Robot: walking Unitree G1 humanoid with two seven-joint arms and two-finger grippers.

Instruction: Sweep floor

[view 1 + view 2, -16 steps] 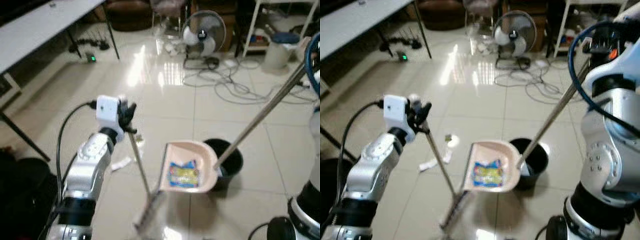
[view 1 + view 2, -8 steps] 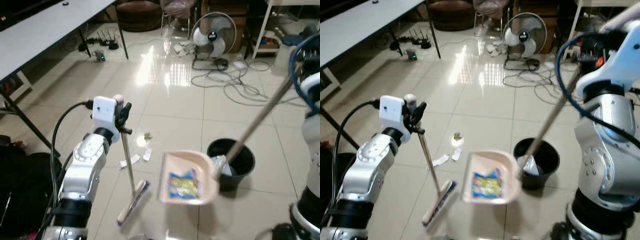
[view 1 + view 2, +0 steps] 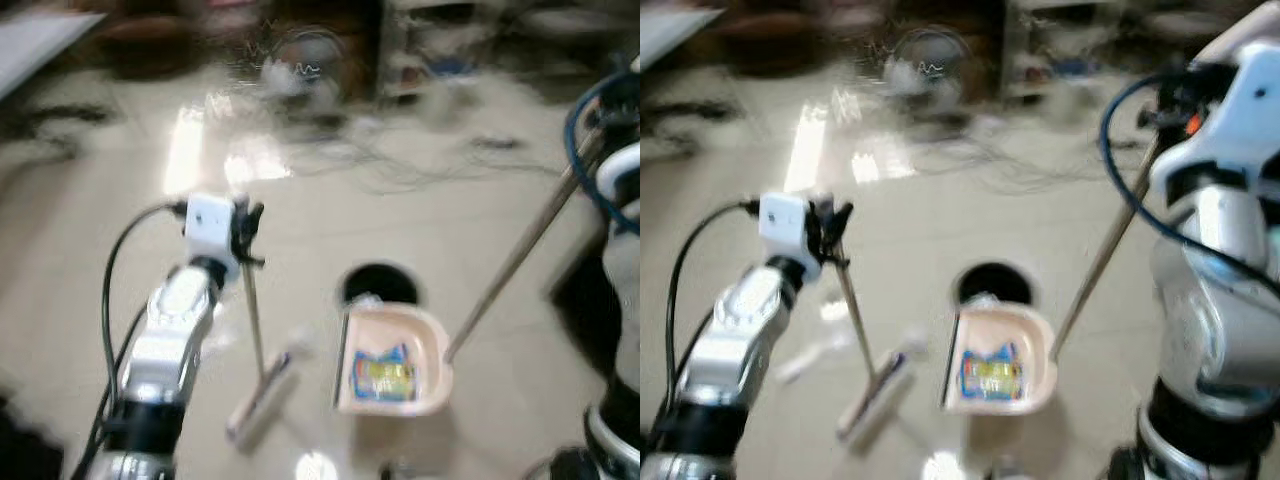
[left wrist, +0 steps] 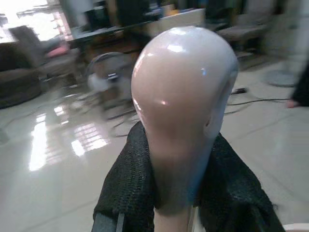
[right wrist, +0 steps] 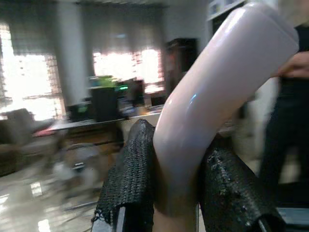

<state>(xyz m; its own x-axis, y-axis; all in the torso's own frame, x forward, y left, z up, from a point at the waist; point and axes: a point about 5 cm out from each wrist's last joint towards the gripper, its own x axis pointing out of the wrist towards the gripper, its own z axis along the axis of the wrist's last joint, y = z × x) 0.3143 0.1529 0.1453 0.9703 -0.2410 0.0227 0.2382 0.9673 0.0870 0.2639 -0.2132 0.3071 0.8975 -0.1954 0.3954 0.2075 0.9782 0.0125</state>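
On the left, the left gripper was clamped on the rounded top of the broom, its head held low over the floor just left of the dustpan. Light, stiff and slick plastic — best held high on the handle. Rightward, the right gripper pinched the dustpan's curved handle; a wrapper lay inside, the bin just beyond.

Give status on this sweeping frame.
Left gripper shut on broom. Right gripper shut on dustpan handle, wrapper in pan. Bin just behind dustpan. Head views blurred.
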